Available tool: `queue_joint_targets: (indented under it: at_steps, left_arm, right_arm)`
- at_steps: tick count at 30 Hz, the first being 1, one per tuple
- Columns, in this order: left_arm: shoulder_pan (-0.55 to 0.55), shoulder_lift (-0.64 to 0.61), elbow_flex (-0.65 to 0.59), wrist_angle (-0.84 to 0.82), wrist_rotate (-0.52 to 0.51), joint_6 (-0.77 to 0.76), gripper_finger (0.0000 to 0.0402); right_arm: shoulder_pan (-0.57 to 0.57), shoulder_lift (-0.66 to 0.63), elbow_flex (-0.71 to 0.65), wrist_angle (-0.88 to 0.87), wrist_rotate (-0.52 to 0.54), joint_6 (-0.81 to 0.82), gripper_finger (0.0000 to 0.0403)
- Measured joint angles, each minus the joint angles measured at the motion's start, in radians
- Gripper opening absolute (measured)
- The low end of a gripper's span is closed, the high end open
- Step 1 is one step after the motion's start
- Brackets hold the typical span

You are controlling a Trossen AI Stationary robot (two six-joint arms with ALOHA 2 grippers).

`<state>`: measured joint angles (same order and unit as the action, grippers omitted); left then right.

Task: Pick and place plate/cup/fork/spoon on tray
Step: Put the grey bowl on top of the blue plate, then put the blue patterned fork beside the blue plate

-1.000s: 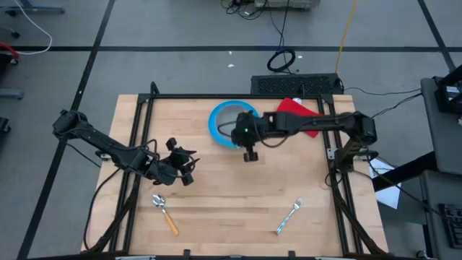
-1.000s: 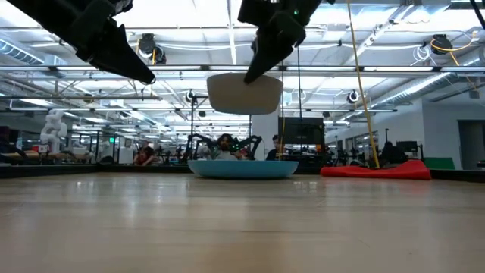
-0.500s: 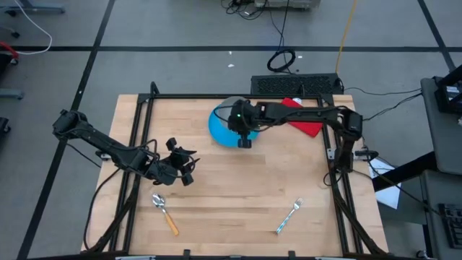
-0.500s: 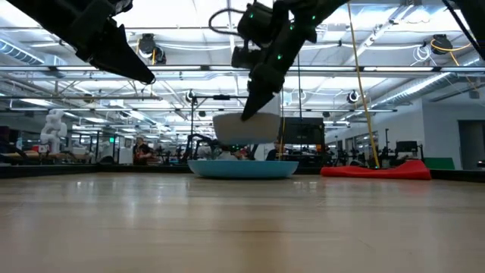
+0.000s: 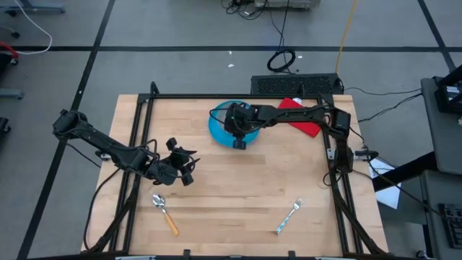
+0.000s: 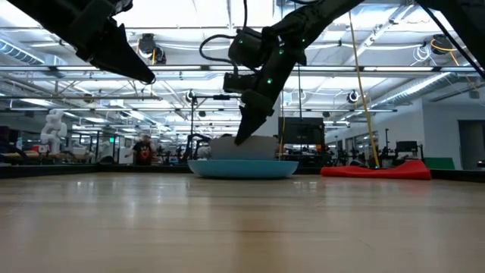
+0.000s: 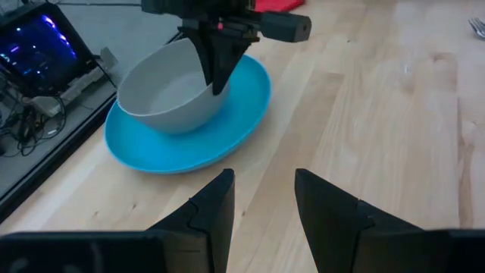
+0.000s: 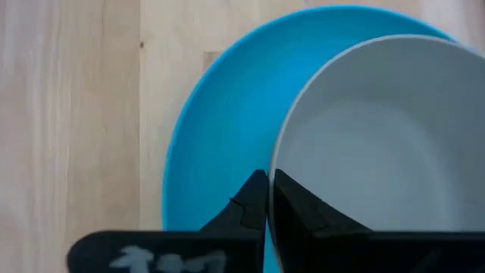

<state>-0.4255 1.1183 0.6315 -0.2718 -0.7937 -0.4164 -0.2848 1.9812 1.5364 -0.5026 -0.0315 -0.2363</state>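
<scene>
The right claw (image 8: 268, 199) pinches the thin rim of the smooth grey cup (image 7: 168, 92), sitting on the glossy round blue plate (image 7: 235, 121); the left claw (image 7: 263, 205) hovers, fingers apart.

High view: straight down from above onto the whole worktop (image 5: 238, 180), both arms and surrounding floor included. Low view: level with the worktop surface, looking across it into the room behind, sharing with the high view the plate (image 6: 242, 168) and cup (image 6: 244, 147). Left wrist view: from some way off, past the left pincer (image 7: 264, 199), onto that same plate and cup; right wrist view: pressed close above them, framed by the right pincer (image 8: 270, 199), shared with every other view
</scene>
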Motion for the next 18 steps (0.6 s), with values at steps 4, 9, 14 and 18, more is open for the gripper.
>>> queue_joint_targets:
  at_steps: [4, 9, 14, 18]
  left_arm:
    - [0.000, 0.000, 0.000, 0.008, 0.000, 0.011, 0.0145]
    - [0.000, 0.000, 0.000, 0.021, 0.001, 0.020, 0.0145]
    - [0.000, 0.000, 0.000, 0.021, 0.003, 0.021, 0.0145]
    - [0.000, 0.000, 0.000, 0.022, 0.003, 0.021, 0.0145]
  right_arm:
    - [0.000, -0.002, 0.000, 0.010, 0.000, 0.031, 0.0007]
    - [0.000, -0.002, 0.000, 0.006, 0.000, 0.047, 0.0025]
    - [0.002, -0.002, 0.000, 0.008, 0.000, 0.056, 0.0081]
    - [0.010, -0.012, 0.000, 0.007, 0.000, 0.064, 0.0126]
